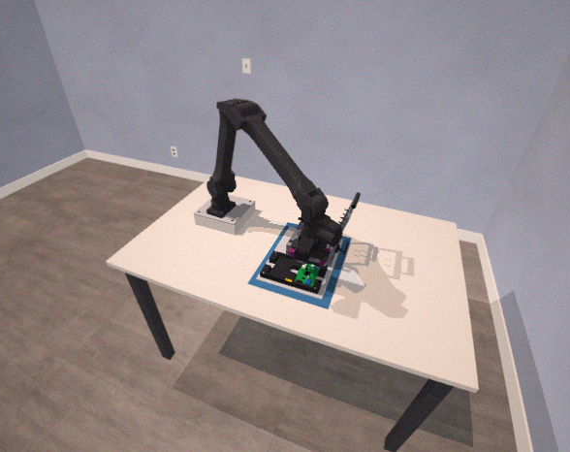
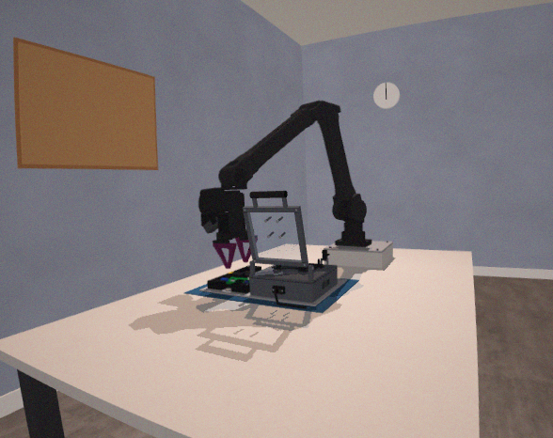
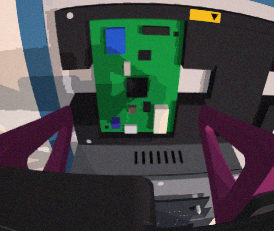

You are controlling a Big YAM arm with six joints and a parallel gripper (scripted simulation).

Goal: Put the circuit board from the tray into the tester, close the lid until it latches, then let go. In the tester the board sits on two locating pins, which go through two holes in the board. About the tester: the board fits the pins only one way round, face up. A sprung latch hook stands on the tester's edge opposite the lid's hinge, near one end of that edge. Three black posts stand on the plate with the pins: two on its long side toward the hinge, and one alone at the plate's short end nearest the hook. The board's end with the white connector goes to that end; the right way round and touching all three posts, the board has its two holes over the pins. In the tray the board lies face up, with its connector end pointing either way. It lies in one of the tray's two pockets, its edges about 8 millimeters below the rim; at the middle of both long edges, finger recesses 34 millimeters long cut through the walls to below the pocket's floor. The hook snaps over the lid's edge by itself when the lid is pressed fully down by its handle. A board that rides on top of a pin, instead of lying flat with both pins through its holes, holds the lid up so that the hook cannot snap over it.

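The green circuit board (image 1: 306,274) (image 2: 229,278) (image 3: 137,61) lies face up in one pocket of the black tray (image 1: 280,270) (image 2: 217,284) (image 3: 229,61). In the wrist view its white connector (image 3: 161,119) is at the end toward the tester. My gripper (image 1: 310,255) (image 2: 234,257) (image 3: 135,113) is open and empty. It hangs a short way above the board, with one purple finger to each side of it. The grey tester (image 2: 293,285) (image 3: 116,159) stands next to the tray. Its clear lid (image 1: 351,209) (image 2: 254,235) stands open, nearly upright, with its black handle (image 2: 267,194) on top.
Tray and tester sit on a blue mat (image 1: 261,276) (image 2: 338,294) (image 3: 30,14) on the white table (image 1: 178,252) (image 2: 361,352). The tray's other pocket (image 3: 231,87) is empty. The arm's base (image 1: 224,215) (image 2: 359,254) stands behind the tester. The open lid rises close beside my wrist.
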